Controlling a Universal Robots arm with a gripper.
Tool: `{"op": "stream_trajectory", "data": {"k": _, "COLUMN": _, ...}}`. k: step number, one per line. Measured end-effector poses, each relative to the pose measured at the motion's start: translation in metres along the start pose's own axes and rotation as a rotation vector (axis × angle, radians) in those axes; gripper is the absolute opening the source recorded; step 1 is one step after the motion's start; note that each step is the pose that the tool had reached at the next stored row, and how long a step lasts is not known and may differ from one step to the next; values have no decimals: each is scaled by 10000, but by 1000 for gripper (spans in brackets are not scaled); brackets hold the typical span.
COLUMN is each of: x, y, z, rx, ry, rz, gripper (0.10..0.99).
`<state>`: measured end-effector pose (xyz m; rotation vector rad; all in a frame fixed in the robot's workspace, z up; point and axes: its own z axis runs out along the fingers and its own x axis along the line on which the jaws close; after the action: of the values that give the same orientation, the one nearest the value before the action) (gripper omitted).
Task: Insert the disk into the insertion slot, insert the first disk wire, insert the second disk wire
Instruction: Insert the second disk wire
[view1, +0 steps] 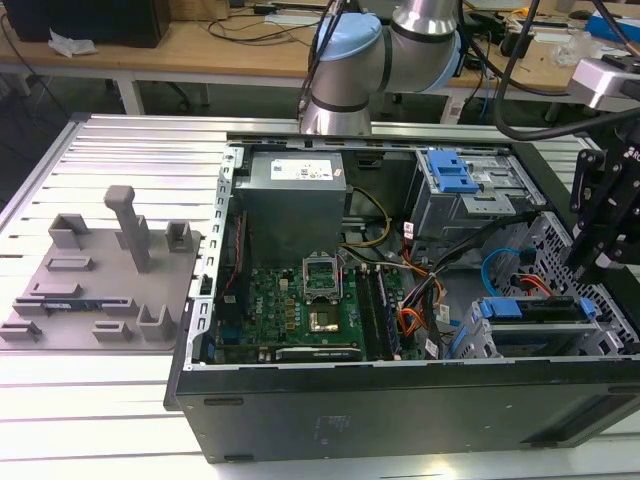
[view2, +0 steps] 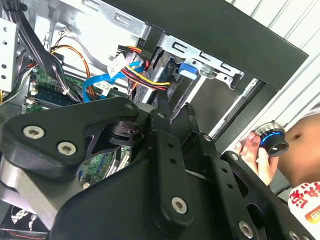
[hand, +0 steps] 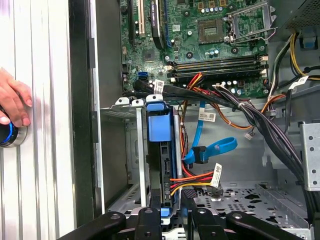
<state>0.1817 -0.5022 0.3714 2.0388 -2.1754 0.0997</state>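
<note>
Already the disk (hand: 162, 150) stands in the insertion slot (hand: 141, 155) at the computer case's (view1: 400, 410) corner, the gripper (hand: 172, 216) at its end, clamped or not I cannot tell, and the looping second disk wire (hand: 220, 146) just beside could snag on it.

Arm (view1: 350, 62) arched, tool (view1: 592, 266) pointing downward

I see the disk (view1: 530, 309) in the insertion slot (view1: 478, 342); motherboard (view1: 300, 305) on the exterior view's left. Both inside the case (view1: 400, 410).
</note>
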Motion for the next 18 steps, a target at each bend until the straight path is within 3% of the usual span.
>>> {"op": "stream_trajectory", "data": {"k": 8, "x": -8, "y": 0, "z": -1, "rx": 0, "ry": 3, "rz": -1, "gripper": 302}}
{"op": "stream_trajectory", "data": {"k": 9, "x": -35, "y": 1, "z": -5, "rx": 2, "ry": 36, "rz": 0, "gripper": 302}}
{"op": "stream_trajectory", "data": {"k": 11, "x": -132, "y": 9, "z": -21, "rx": 11, "ry": 188, "rz": 13, "gripper": 302}}
{"op": "stream_trajectory", "data": {"k": 12, "x": -238, "y": 16, "z": -38, "rx": 24, "ry": 449, "rz": 31, "gripper": 302}}
{"op": "stream_trajectory", "data": {"k": 14, "x": -310, "y": 21, "z": -49, "rx": 26, "ry": 774, "rz": 50, "gripper": 302}}
{"op": "stream_trajectory", "data": {"k": 15, "x": -368, "y": 25, "z": -56, "rx": 25, "ry": 1036, "rz": 65, "gripper": 302}}
{"op": "stream_trajectory", "data": {"k": 16, "x": -405, "y": 30, "z": -59, "rx": 30, "ry": 1184, "rz": 75, "gripper": 302}}
{"op": "stream_trajectory", "data": {"k": 17, "x": -436, "y": 43, "z": -59, "rx": 36, "ry": 1277, "rz": 84, "gripper": 302}}
{"op": "stream_trajectory", "data": {"k": 18, "x": -457, "y": 66, "z": -57, "rx": 37, "ry": 1308, "rz": 84, "gripper": 302}}
